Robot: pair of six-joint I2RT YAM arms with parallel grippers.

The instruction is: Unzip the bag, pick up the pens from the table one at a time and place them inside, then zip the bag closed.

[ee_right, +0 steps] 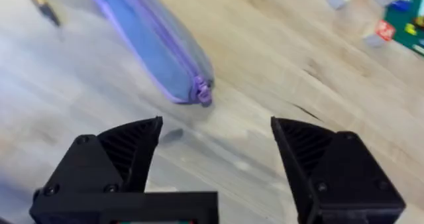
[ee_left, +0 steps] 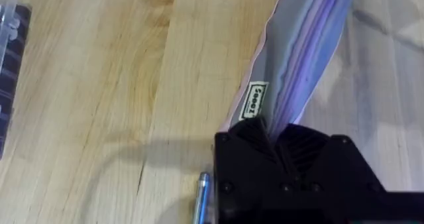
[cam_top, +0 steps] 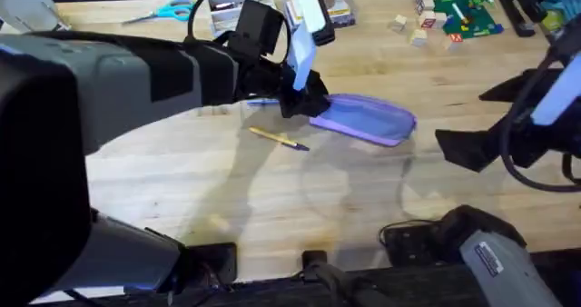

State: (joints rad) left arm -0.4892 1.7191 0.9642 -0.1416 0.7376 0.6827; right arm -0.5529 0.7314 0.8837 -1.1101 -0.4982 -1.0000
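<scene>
Our left pincer point(ee_left: 275, 144) is pressed together on the end of the bag point(cam_top: 368, 118), anchoring it on the table point(cam_top: 227, 180). Our right pincer point(ee_right: 215, 158) hangs spread, just short of the zipper pull point(ee_right: 201, 90) ahead of it. We should close squarely on that pull, then draw along the zipper line while the left holds firm.

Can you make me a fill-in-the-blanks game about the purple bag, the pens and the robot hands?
1. The left gripper is shut on one end of the ____.
2. The right gripper has its fingers ____.
3. The yellow pen lies on the ____.
4. The zipper pull is at the bag's end nearer the ____ gripper.

Missing words: bag; open; table; right
</scene>
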